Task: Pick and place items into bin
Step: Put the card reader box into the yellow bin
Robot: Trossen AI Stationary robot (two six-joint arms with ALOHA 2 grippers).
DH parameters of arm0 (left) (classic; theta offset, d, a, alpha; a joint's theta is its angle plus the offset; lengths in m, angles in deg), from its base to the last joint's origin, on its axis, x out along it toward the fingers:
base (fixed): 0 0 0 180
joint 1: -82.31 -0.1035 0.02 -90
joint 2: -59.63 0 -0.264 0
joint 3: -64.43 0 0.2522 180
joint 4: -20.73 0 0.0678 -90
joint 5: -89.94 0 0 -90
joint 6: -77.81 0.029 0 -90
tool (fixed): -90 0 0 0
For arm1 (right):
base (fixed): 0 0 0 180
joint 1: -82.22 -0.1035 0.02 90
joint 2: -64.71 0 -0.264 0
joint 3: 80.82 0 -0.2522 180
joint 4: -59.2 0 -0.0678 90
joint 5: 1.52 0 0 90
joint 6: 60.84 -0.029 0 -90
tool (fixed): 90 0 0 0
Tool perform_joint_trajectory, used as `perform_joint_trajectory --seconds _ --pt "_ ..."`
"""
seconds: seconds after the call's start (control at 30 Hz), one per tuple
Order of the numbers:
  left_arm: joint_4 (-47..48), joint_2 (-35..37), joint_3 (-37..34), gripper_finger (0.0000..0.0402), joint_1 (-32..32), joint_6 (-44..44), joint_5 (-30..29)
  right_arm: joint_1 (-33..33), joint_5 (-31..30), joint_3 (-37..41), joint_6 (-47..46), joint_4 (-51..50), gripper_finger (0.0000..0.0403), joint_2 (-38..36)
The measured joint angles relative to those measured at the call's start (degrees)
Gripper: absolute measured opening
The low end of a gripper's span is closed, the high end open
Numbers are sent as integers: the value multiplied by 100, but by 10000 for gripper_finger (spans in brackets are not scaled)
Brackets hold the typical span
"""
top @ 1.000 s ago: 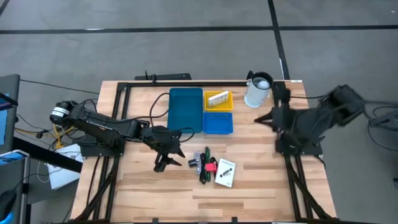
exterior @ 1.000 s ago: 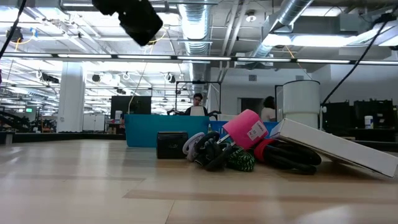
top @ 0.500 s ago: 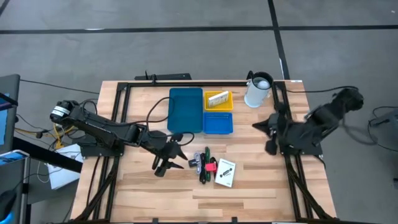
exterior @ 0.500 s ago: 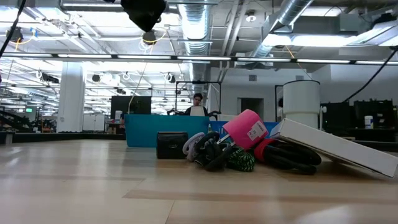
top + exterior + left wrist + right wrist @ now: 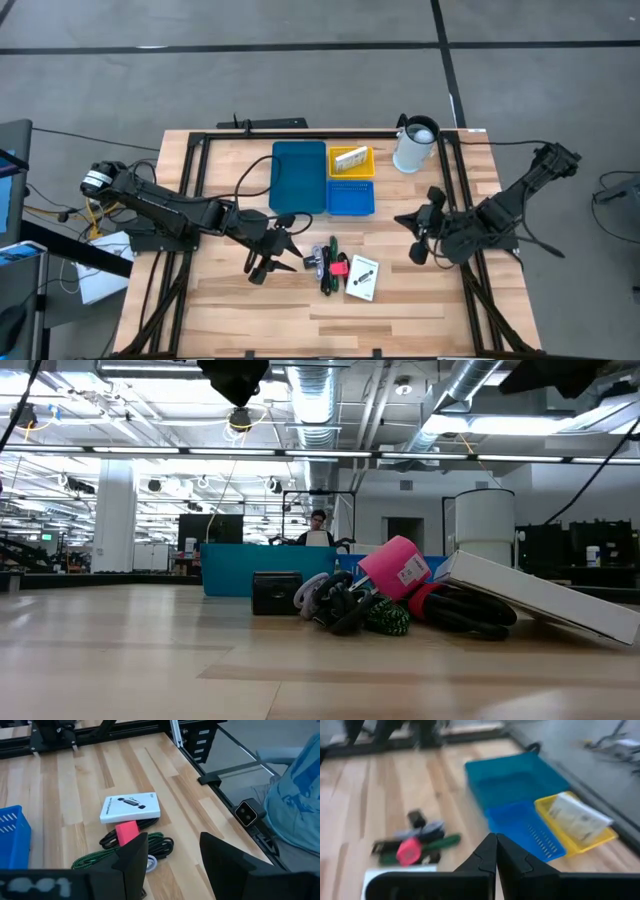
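Left gripper (image 5: 272, 262) hovers with jaws released beside the pile of cables (image 5: 328, 265); right gripper (image 5: 408, 222), jaws clenched empty, hangs near the trays (image 5: 299, 176)

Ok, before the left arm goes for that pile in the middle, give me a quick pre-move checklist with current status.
1. Left gripper open, nothing held: ok; the left wrist view shows a clear gap between its fingers.
2. Left gripper near the pile: ok, beside it on its left, not touching.
3. Pile items separated for a clean single pick: not ok; the cables, red piece and white card overlap.
4. Right gripper out of the way: ok, shut and empty, off to the pile's right.
5. Trays ready: ok; the teal and blue ones look empty, the yellow tray holds a white piece.
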Motion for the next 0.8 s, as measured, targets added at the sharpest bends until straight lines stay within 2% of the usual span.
perform_joint_trajectory --seconds 0.2,0.37,0.57,0.8 --pt "2 0 0 169 0 -31 -152 222 1257 2 566 348 1 256" --pt "-38 0 0 169 -2 -64 -164 535 1840 -1 538 747 19 502" --pt "-66 0 0 169 -2 -75 -320 576 2144 -1 291 928 90 1002" --pt "-49 0 0 169 -2 -76 -318 143 2152 -1 -424 1175 194 1818"
